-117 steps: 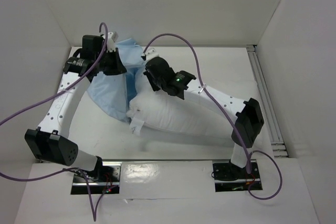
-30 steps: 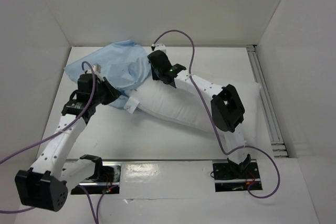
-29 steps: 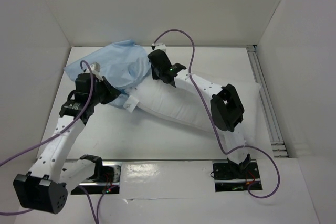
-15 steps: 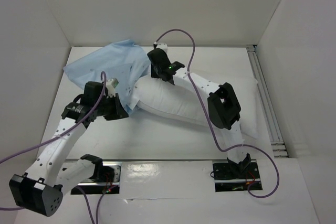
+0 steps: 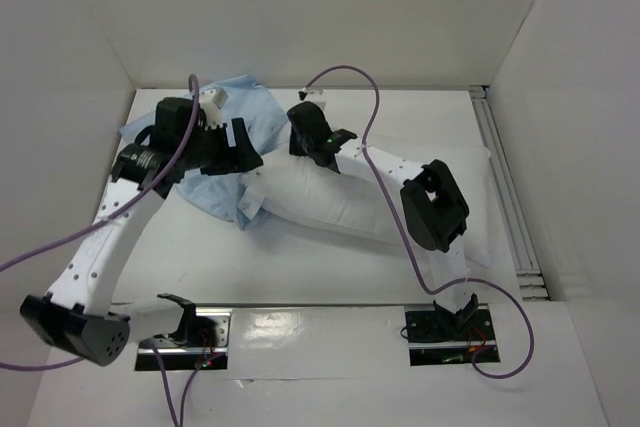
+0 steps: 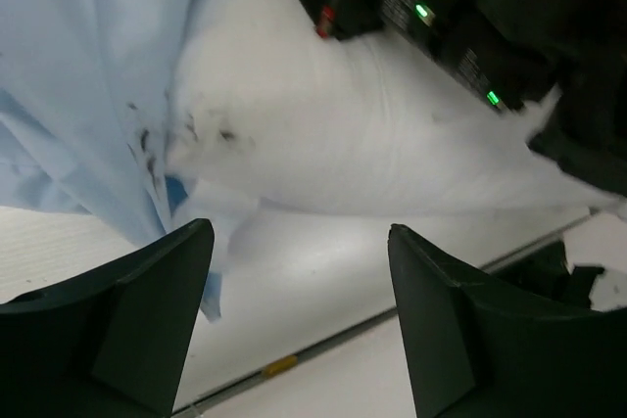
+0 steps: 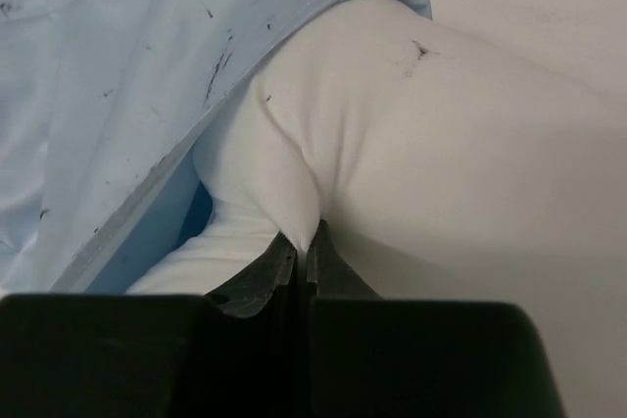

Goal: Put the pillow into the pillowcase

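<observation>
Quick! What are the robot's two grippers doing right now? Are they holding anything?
Left gripper: open, holding nothing.
Right gripper: closed, pinching a fold of the pillow.

left pincer [image 6: 299, 237] agape, right pincer [image 7: 304, 240] pinched

We lose the pillowcase [image 5: 262, 119]'s middle behind the left arm [image 5: 110, 237], and the pillow [image 5: 330, 202]'s 10 o'clock corner beneath cloth.

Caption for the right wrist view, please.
Right gripper shut, pinching a fold of the plump white fabric pillow at the hem of the thin pale blue pillowcase.
</observation>
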Controlling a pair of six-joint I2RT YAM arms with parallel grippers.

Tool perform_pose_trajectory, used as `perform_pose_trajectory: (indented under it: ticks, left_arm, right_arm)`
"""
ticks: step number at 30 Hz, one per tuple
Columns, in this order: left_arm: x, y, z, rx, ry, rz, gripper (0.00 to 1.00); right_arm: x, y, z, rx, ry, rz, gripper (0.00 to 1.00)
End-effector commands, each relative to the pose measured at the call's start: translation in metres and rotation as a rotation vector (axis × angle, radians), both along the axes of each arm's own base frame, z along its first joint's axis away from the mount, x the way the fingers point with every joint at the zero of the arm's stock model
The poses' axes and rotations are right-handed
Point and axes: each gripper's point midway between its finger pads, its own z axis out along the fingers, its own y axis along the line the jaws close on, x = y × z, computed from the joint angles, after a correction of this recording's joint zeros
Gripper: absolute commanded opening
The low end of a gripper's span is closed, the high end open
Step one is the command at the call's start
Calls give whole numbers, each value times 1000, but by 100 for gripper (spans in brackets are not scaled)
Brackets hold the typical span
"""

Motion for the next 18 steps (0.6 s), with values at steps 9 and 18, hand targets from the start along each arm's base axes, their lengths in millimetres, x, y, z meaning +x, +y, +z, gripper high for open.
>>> perform_pose_trajectory:
  ticks: [9,18]
  left_arm:
    - [113,32,-58,277,52,334,87]
    - [139,7,-103,295,163,218,57]
  right_arm:
    - [-28,-15,-41,-71,116,6,0]
    - [-29,-15,-33,-81,105,-3,0]
